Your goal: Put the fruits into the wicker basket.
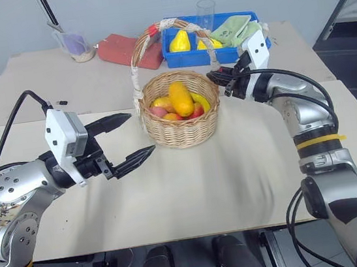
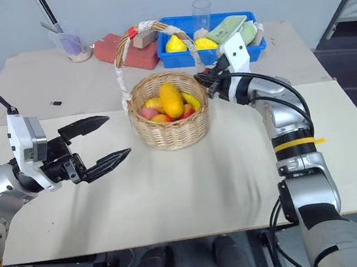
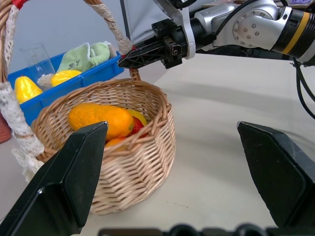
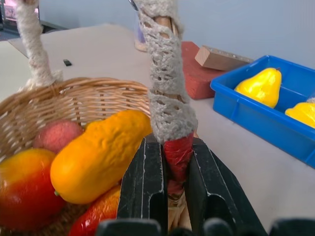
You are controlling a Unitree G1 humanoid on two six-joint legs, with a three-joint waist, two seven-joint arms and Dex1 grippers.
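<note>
The wicker basket (image 1: 181, 132) stands mid-table with its tall handle (image 4: 167, 98) arching over it. Inside lie the orange-yellow mango-like fruit (image 1: 181, 98) and the red-and-yellow pear-shaped fruit (image 4: 22, 189), among other toy fruits. My right gripper (image 1: 215, 76) is at the basket's right rim, shut on the red-taped foot of the handle (image 4: 178, 152). My left gripper (image 1: 140, 135) hovers just left of the basket, open and holding nothing, its fingers (image 3: 74, 172) pointing at the basket wall.
Behind the basket sits a blue tray (image 1: 175, 60) with yellow fruits and a green cloth. A red block (image 1: 124, 48), a clear glass (image 1: 205, 11) and a cup (image 1: 80, 48) stand along the back. A small black item (image 1: 61, 103) lies at left.
</note>
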